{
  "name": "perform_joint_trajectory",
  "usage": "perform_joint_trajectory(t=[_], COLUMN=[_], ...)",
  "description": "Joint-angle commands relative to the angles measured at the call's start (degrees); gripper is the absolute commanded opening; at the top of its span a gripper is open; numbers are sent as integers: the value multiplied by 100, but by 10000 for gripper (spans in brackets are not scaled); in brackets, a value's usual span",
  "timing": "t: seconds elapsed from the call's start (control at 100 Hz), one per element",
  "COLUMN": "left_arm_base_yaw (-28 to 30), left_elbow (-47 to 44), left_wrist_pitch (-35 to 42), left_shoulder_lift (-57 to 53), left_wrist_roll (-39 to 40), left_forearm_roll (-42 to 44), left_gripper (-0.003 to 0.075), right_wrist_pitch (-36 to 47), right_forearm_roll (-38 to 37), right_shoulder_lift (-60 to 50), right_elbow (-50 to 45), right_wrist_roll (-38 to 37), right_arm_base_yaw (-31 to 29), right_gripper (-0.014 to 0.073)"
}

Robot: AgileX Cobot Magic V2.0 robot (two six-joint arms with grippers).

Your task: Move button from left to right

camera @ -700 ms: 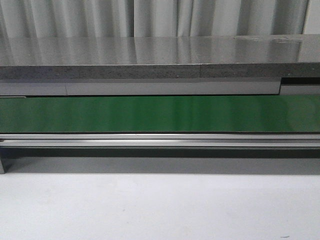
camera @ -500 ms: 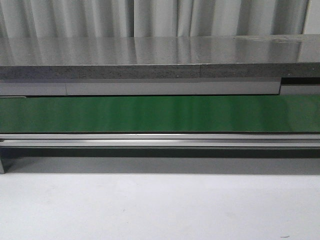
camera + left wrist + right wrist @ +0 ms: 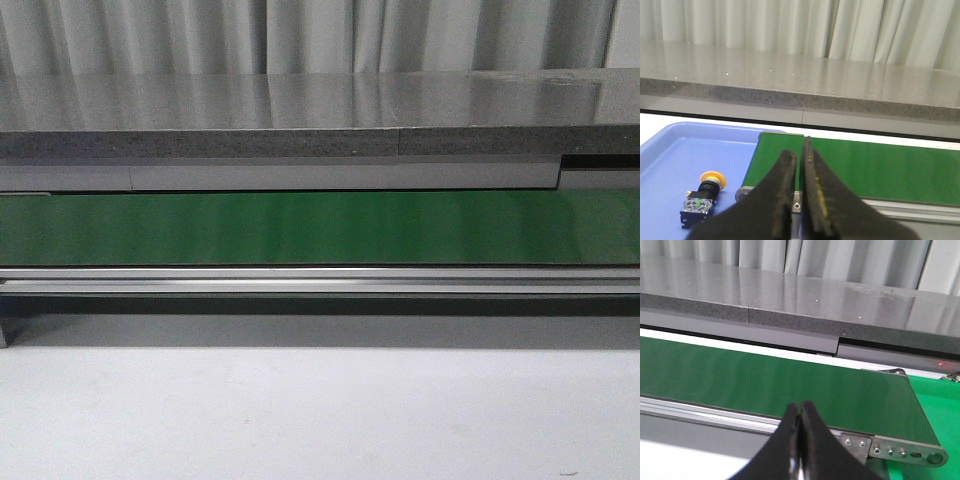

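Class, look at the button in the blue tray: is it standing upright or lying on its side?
Lying on its side. In the left wrist view the button rests on the blue tray, its orange-yellow cap pointing sideways, not up.

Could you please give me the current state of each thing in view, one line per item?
button: lying on its side in the blue tray, not gripped.
blue tray: holds only the button, as far as visible.
green conveyor belt: nothing on the visible stretch.
left gripper: shut, holding nothing.
right gripper: shut, holding nothing.
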State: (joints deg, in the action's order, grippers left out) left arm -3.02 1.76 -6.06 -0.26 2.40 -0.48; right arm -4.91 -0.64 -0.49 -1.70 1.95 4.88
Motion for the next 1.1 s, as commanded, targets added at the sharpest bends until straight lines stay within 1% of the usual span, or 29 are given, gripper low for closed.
perform_joint_trajectory(t=[0.0, 0.13, 0.32, 0.44, 0.54, 0.71, 1.09], left_arm_base_yaw=[11, 11, 11, 11, 11, 11, 11], left_elbow=[494, 1290, 2678, 3404, 3705, 3790, 3790], left_wrist_pitch=[129, -720, -2358, -3029, -2909, -2924, -2949], left_shoulder_lift=[95, 672, 1980, 2841, 3384, 4003, 4549], left_wrist_roll=[52, 52, 52, 52, 52, 52, 52], left_forearm_roll=[-109, -163, -80, -9, 48, 48, 48], left_gripper=[5, 5, 5, 5, 5, 5, 14], right_wrist_pitch=[491, 491, 491, 491, 491, 491, 491], right_forearm_roll=[-57, -57, -57, -57, -57, -57, -57], right_shoulder_lift=[-98, -98, -98, -98, -98, -98, -98], right_elbow=[3, 3, 3, 3, 3, 3, 3], right_wrist_roll=[-3, -3, -3, -3, -3, -3, -3], right_arm_base_yaw=[-10, -10, -10, -10, -10, -10, -10], right_gripper=[-69, -69, -69, -69, -69, -69, -69])
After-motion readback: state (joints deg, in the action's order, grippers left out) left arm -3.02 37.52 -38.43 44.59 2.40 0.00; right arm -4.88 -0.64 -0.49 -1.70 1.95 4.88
